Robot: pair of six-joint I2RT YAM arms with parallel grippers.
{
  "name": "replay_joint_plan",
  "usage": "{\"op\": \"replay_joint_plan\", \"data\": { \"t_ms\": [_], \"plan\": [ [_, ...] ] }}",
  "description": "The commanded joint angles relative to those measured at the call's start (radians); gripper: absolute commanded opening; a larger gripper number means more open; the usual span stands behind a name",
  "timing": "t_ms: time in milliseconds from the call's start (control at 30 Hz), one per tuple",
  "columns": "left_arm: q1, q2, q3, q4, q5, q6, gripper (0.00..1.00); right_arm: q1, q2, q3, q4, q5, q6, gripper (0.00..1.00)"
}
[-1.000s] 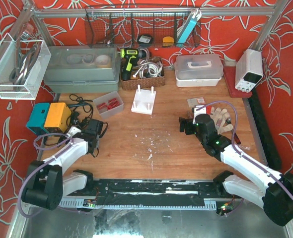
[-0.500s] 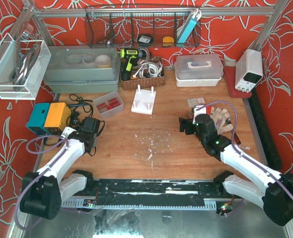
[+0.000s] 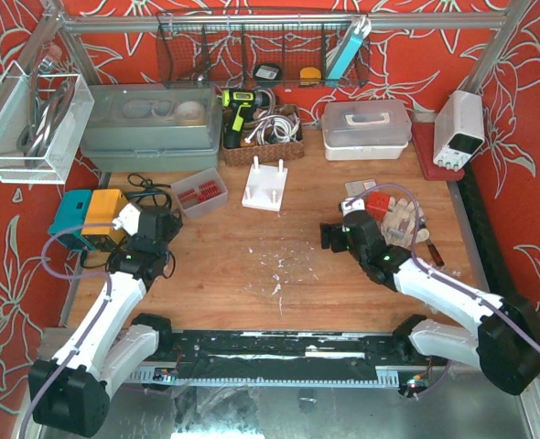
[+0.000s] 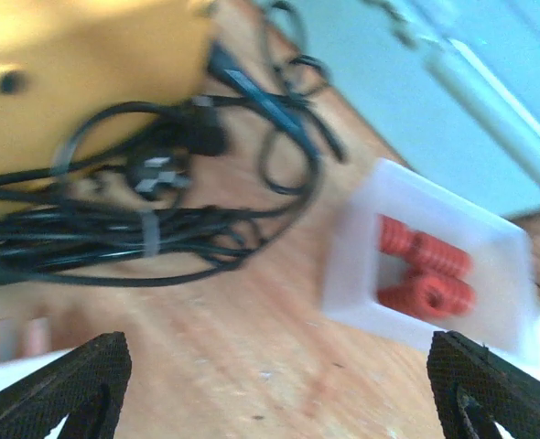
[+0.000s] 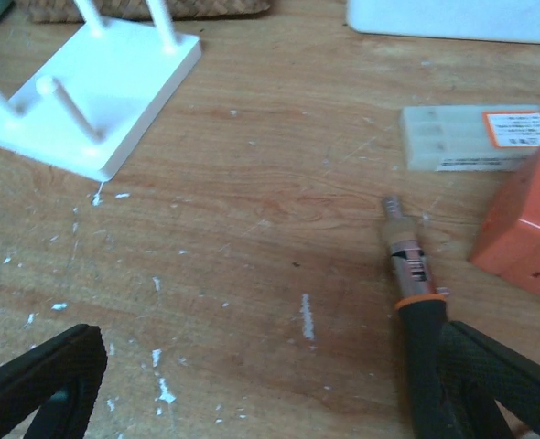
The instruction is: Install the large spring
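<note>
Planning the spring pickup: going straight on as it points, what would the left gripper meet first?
The left gripper would probably meet bare table between the black cables and the white tray of red springs; the tray sits slightly right of its line. Depth is unclear.

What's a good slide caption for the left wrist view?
Open left gripper facing white tray of red springs beside black cables.

White arms, black joints, purple cables

Bright even light; left wrist view motion-blurred, others sharp; soft shadows.
</note>
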Motion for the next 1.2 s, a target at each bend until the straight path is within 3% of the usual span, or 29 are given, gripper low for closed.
{"op": "replay_joint_plan", "data": {
  "t_ms": [0,100,267,567,667,900,1167],
  "plan": [
    [0.005,0.013,-0.009,0.271,0.287,0.324,0.88,0.073,0.046,0.06,-0.004,0.088,-0.025,0.99],
    [0.004,0.132,0.054,0.297,0.453,0.392,0.88,0.109,0.065,0.068,0.008,0.093,-0.052,0.98],
    [0.004,0.369,0.279,0.156,0.545,0.505,0.81,0.15,0.077,0.09,-0.026,0.146,-0.092,0.98],
    [0.004,0.677,0.719,-0.17,0.443,0.699,0.52,0.157,0.037,0.074,-0.019,0.158,-0.088,0.98],
    [0.004,0.785,0.821,-0.263,0.439,0.742,0.5,0.158,0.024,0.074,-0.025,0.157,-0.085,0.99],
    [0.004,0.956,0.912,-0.367,0.472,0.8,0.43,0.158,-0.011,0.062,-0.021,0.155,-0.081,0.99],
    [0.004,1.021,0.946,-0.376,0.468,0.815,0.49,0.157,-0.02,0.062,-0.024,0.156,-0.083,0.99]
  ]
}}
